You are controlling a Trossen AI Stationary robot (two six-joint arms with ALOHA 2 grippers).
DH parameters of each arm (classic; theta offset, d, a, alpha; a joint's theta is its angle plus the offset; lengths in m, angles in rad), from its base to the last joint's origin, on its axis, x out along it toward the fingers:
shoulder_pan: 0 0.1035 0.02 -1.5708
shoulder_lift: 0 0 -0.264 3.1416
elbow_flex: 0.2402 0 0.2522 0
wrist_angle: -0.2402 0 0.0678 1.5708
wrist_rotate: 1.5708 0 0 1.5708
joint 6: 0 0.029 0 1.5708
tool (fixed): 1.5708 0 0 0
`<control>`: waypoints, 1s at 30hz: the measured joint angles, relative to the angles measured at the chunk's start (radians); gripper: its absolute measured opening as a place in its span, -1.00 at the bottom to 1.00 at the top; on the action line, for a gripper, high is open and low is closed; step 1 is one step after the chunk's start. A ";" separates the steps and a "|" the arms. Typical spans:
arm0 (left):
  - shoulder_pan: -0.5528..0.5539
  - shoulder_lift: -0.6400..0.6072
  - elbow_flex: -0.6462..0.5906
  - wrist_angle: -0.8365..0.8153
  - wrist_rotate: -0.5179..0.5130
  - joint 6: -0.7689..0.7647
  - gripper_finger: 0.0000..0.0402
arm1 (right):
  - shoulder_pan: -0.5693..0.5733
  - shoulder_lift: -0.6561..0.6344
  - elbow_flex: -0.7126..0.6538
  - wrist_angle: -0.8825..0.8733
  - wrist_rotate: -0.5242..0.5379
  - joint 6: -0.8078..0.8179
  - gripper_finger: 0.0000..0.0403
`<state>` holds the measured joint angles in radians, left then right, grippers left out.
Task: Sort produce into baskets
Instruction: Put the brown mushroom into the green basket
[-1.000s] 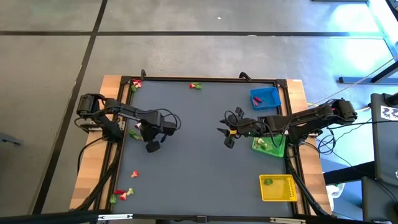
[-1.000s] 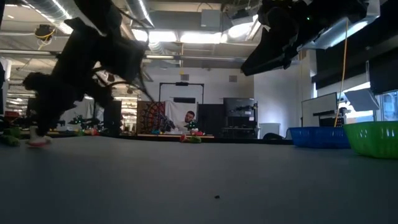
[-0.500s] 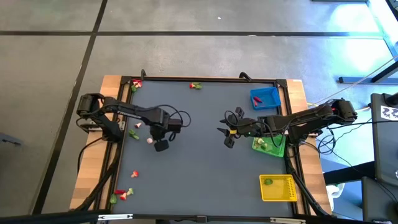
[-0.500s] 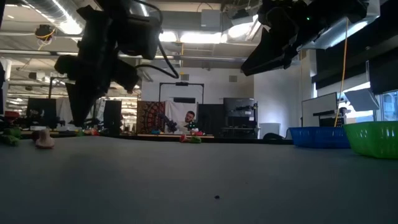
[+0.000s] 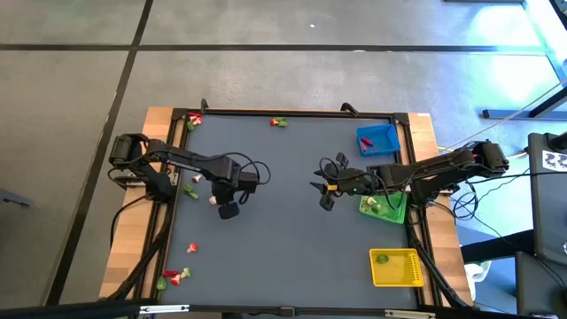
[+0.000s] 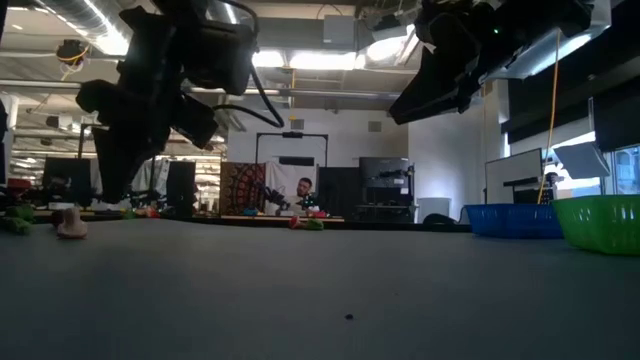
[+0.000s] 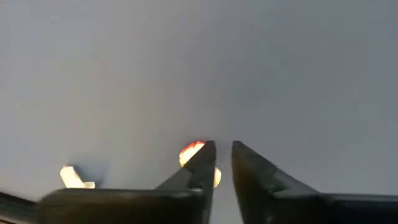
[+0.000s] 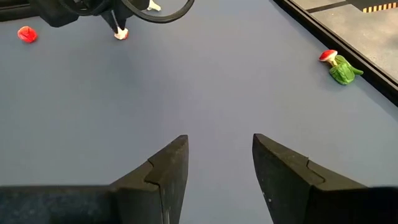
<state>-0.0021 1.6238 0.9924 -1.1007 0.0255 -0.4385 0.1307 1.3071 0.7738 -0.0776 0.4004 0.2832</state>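
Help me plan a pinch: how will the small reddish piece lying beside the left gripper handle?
The reddish piece looks tiny beside the left gripper, so it is probably light and easily flicked away. Its rounded shape on the smooth mat suggests it may roll or skid if nudged. It seems moulded, likely stiff.

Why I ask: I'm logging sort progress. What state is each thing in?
Left gripper: slightly open, empty, raised above the table.
Right gripper: open, empty, mid-table.
Blue basket: holds a red piece.
Green basket: holds pieces, partly under the right arm.
Yellow basket: holds one green piece.
Pinkish piece: loose on table.
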 joint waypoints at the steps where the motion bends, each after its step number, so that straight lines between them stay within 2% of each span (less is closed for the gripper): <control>1: 0.000 0.000 0.000 -0.001 0.000 0.001 -0.62 | 0.000 0.000 0.000 0.000 0.000 0.000 -0.11; 5: 0.004 0.000 0.000 -0.068 0.001 0.003 -0.34 | 0.000 0.000 0.000 0.000 0.000 0.000 -0.11; 10: -0.006 0.000 0.000 -0.164 0.000 -0.054 -0.19 | 0.000 0.000 0.000 0.000 0.001 0.000 -0.11; 19: -0.060 0.000 -0.002 -0.109 -0.026 -0.098 -0.23 | 0.000 0.000 0.000 0.000 0.001 0.000 -0.11; 30: -0.074 0.000 -0.079 -0.040 -0.036 -0.139 -0.25 | 0.000 0.000 0.000 -0.001 0.001 0.000 -0.11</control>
<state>-0.0764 1.6241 0.9134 -1.1405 -0.0106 -0.5771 0.1307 1.3067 0.7738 -0.0784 0.4015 0.2829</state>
